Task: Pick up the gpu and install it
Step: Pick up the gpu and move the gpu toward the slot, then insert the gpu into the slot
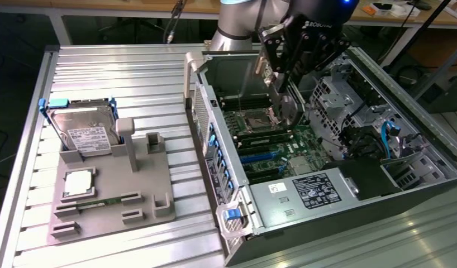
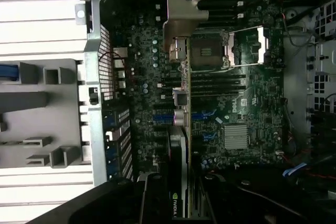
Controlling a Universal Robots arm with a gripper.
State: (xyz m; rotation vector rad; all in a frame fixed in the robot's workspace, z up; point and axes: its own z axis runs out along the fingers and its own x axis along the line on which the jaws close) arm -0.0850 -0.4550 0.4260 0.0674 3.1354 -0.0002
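You have the black gripper (image 1: 284, 58) clamped shut on the gpu (image 1: 282, 97), a thin green circuit card with a black shroud. Its silver metal bracket (image 2: 185, 14) is at the end away from the fingers. The card hangs on edge over the green motherboard (image 1: 306, 142) inside the open grey metal computer case (image 1: 203, 114), not seated in any slot. On the exterior view's left, a grey plastic fixture (image 1: 150, 190) on the ribbed metal table (image 1: 109, 67) holds a silver hard drive with blue rails (image 1: 83, 134) and a narrow green RAM stick (image 1: 101, 201).
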